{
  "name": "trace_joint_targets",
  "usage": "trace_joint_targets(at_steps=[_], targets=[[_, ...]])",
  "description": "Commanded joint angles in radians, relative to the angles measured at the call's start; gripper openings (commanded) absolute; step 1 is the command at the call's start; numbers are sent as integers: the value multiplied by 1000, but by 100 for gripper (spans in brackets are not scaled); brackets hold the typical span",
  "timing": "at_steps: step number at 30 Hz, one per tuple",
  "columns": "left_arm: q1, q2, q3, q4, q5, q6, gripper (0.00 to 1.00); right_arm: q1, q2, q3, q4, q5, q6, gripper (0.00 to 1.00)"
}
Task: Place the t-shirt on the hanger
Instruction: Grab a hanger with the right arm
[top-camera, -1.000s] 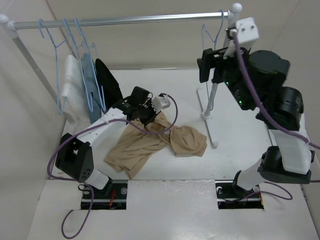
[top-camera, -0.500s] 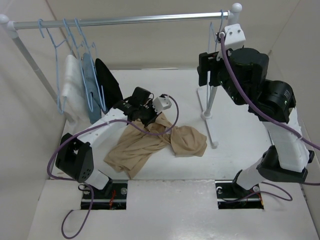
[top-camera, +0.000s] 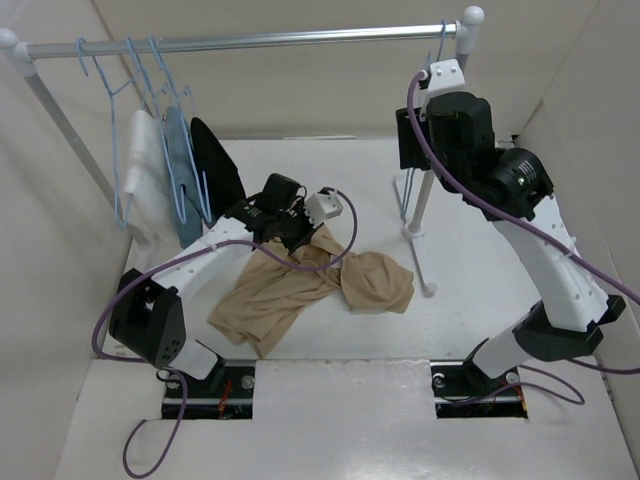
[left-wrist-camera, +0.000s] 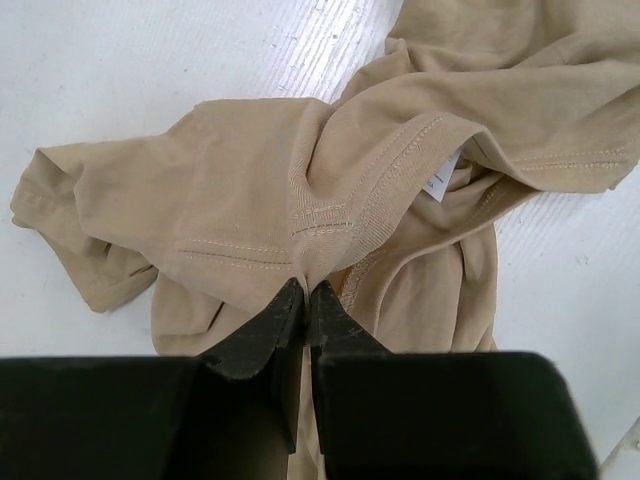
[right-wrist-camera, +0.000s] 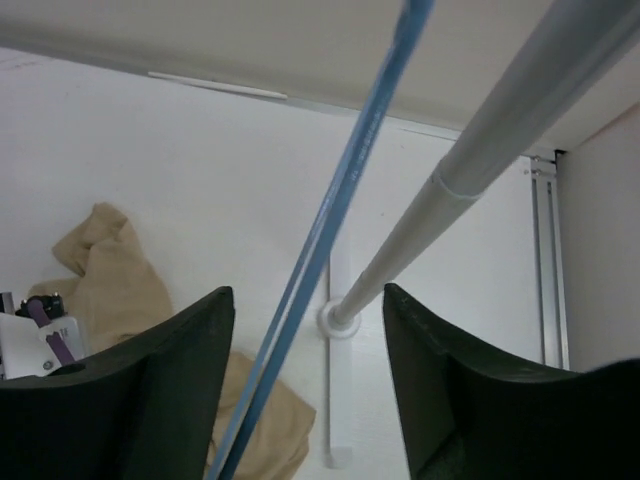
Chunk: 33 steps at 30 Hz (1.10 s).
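Two claws busy: t-shirt near, hanger far.
My left gripper (left-wrist-camera: 306, 290) is pinched tight on a fold of the t-shirt (top-camera: 320, 285) by its collar seam, crumpled on the table (top-camera: 460, 290). Farther back, my right gripper (right-wrist-camera: 305, 292) stands parted around the hanger (right-wrist-camera: 340, 190) wire beside the rack post (right-wrist-camera: 480, 150).
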Motion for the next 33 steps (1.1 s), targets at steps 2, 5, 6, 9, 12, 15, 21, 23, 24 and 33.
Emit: trace_joint_targets(at_steps=[2,5,6,9,12,15,21,23,24,33], targets=[[-4,-43,7,-4,19,1,0,-23,-6,-5,135,-76,-17,58],[-4,-43,7,-13,19,1,0,-23,-24,-23,167,-76,-37,30],[-4,-43,7,-13,19,1,0,-23,-33,-32,182,-76,-37,13],[-4,-43,7,-13,10,10,0,-23,-76,-58,225,-111,-75,0],[-4,-43,7,-13,10,10,0,-23,-109,-89,297,-251,-187,0],[-4,-43,16,-13,10,10,0,-23,-119,-100,324,-324,-253,0],[-4,-43,27,-31,28,-8,0,-23,-252,-210,333,-565,-315,0],[-4,-43,16,-31,28,-9,0,-23,-303,-274,319,-603,-287,0],[-4,-43,16,-31,28,-9,0,-23,-352,-346,302,-594,-258,0],[17,-12,37,6,30,-123,0,-32,-552,-782,55,-447,184,0]])
